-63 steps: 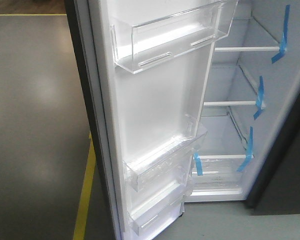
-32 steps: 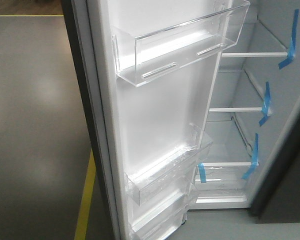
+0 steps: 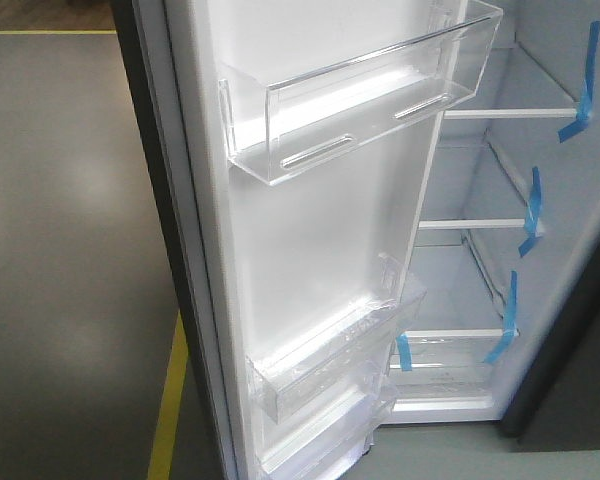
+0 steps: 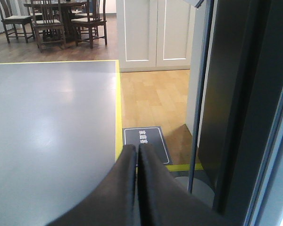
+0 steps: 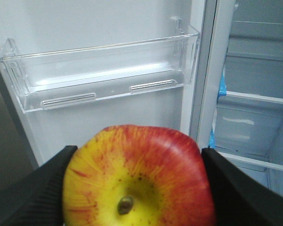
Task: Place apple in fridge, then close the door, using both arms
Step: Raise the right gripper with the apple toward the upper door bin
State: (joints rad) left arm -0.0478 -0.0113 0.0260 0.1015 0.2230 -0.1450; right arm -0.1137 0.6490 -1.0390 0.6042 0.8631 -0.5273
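The door [image 3: 310, 250] is seen swung open at the left, with the fridge [image 3: 580, 200] cavity set behind it to the right. An upper bin [image 3: 360, 110] is hung high on the door, and lower bins [image 3: 330, 355] are stacked beneath it. Shelves [image 3: 475, 224] are tiered one above another inside the fridge. The apple [image 5: 137, 174] is pinned in the right gripper [image 5: 137, 188], in front of a door bin. The left gripper [image 4: 137, 155], fingers pressed together, is placed left of the door's outer face, above the floor [image 4: 52, 132].
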